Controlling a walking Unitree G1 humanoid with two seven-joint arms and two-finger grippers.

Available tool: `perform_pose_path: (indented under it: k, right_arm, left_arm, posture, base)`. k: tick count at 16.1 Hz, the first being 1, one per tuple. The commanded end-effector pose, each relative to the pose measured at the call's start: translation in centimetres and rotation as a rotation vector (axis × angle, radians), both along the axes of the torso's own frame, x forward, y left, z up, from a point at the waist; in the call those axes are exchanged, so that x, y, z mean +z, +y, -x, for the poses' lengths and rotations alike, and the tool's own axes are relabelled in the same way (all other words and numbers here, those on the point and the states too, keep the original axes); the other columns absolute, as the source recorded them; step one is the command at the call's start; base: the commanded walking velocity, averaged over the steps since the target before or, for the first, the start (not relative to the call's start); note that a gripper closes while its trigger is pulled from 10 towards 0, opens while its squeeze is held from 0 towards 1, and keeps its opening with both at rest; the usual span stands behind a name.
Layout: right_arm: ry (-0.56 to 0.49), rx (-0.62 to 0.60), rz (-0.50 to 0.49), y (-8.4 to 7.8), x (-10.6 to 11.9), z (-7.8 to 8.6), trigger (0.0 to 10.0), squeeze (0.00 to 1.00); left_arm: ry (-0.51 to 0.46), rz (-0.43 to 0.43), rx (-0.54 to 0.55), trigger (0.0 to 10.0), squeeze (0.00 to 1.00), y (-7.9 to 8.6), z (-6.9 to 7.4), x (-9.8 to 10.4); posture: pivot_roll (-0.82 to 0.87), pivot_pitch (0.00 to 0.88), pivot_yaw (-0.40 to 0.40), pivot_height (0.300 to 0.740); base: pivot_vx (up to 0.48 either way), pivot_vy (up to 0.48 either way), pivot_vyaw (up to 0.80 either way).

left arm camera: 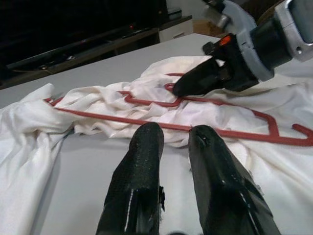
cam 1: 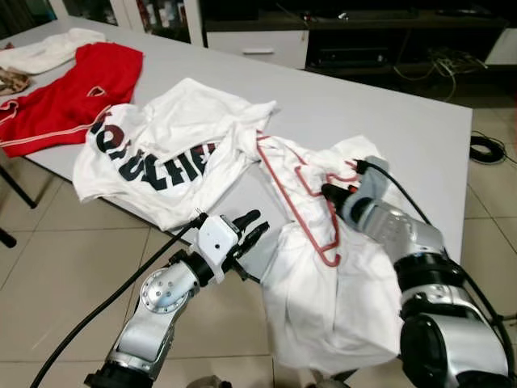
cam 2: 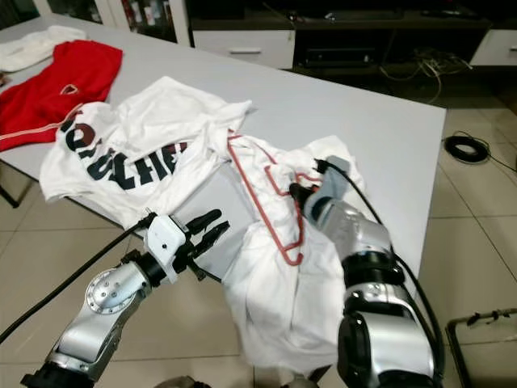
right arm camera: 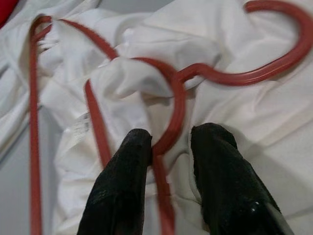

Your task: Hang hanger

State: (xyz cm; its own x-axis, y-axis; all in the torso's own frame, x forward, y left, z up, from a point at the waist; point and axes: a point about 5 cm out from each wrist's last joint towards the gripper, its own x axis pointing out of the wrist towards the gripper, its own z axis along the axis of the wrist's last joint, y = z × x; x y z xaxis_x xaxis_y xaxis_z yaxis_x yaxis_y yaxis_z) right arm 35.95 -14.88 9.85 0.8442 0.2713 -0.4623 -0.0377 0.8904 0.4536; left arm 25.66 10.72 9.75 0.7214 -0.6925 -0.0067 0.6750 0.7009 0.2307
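A red plastic hanger [cam 1: 283,187] lies flat on a crumpled white shirt [cam 1: 339,299] that drapes over the table's near edge. My right gripper [cam 1: 325,191] rests on the hanger beside its hook. In the right wrist view the right gripper [right arm camera: 171,137] is open, its fingers on either side of the hanger's neck [right arm camera: 177,105], with the hook [right arm camera: 274,68] beyond. My left gripper [cam 1: 257,225] hovers open and empty at the table's near edge, pointing at the hanger's long bar [left arm camera: 230,132].
A white shirt with dark lettering [cam 1: 153,153] lies left of the hanger. Farther left are a red garment [cam 1: 73,97] and another white one [cam 1: 48,48]. The grey table [cam 1: 363,105] is bare behind. Dark cabinets and floor cables [cam 1: 485,149] lie beyond.
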Motion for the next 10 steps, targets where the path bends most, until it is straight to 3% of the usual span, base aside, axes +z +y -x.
perform_pose_path:
  k: [1,10]
  right_arm:
    - [0.024,0.042,-0.008,1.0,-0.2,0.0,10.0,0.0]
    - [0.04,0.09,-0.121,3.2,-0.2,-0.4,10.0,0.0]
  left_arm:
    - [-0.023,-0.015,-0.011,10.0,0.0,-0.2,-0.2,0.4]
    - [-0.023,-0.02,-0.014,10.0,0.0,-0.3,-0.2,0.3]
  posture:
    - [-0.04,0.0,0.037,0.736]
    - [-0.04,0.0,0.041,0.736]
  base:
    - [0.0,0.0,0.0]
    - [0.0,0.0,0.0]
